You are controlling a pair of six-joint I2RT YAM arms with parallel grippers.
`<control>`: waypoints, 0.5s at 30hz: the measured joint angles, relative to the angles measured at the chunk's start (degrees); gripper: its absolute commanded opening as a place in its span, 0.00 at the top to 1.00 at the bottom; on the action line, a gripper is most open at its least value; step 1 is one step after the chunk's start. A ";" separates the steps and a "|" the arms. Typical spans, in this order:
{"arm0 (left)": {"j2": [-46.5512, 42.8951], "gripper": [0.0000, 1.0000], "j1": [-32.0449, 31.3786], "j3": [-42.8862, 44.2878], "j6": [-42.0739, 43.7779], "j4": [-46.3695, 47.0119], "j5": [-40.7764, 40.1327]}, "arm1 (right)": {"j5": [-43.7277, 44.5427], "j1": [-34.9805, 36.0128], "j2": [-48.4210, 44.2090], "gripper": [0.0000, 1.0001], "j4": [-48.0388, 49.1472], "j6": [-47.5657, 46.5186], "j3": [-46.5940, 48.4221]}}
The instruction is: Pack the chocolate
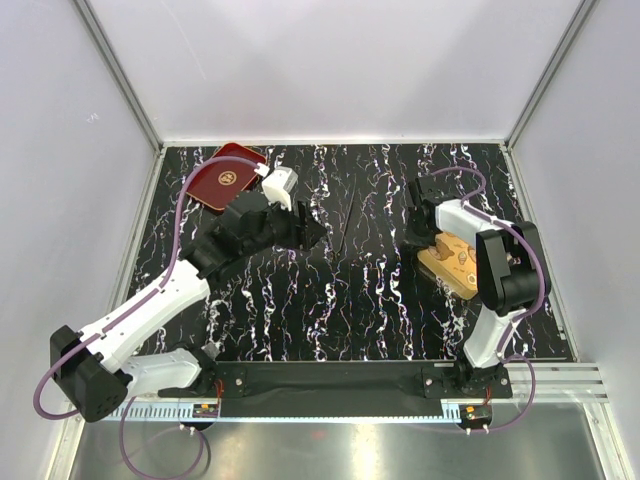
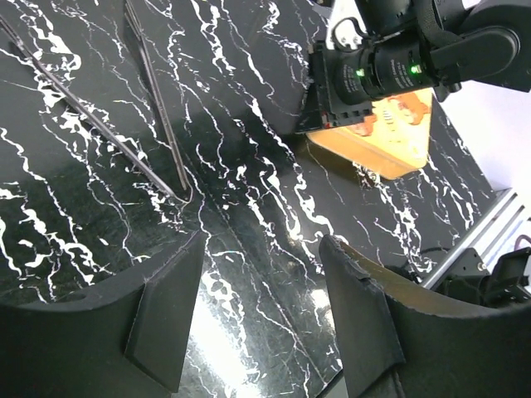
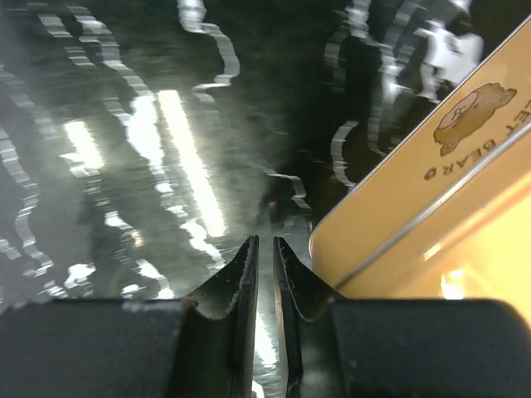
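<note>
Left gripper (image 2: pixel 257 319) spread wide, nothing between, over tabletop (image 2: pixel 249 207); thin black stick (image 2: pixel 160 112) lay beyond. Right gripper (image 3: pixel 264 269) nearly pinched together, empty, just beside gold box (image 3: pixel 415 199), which was partly hidden under the right arm. Chocolate couldn't be made out in any view. Red tray (image 1: pixel 205 185) sat at far left, partly covered.

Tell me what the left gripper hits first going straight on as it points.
Probably the right gripper or arm: the open left gripper points mostly sideways, toward it. Depth is hard to judge.
</note>
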 measured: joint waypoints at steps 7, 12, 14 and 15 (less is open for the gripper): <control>0.00 0.36 0.00 0.00 0.55 -2.34 -1.27 | 1.55 -5.92 -1.33 0.81 1.40 -0.17 -4.28; 0.00 0.35 0.00 0.02 0.98 -3.72 -2.51 | 0.52 -10.93 -3.30 0.76 1.60 -1.79 -5.66; 0.00 0.34 -0.02 0.22 1.40 -4.48 -3.17 | -1.73 -10.71 -4.57 0.72 1.64 -2.49 -5.64; 0.00 0.34 -0.02 0.50 1.62 -5.25 -3.56 | -3.08 -10.21 -5.49 0.70 1.60 -2.84 -5.60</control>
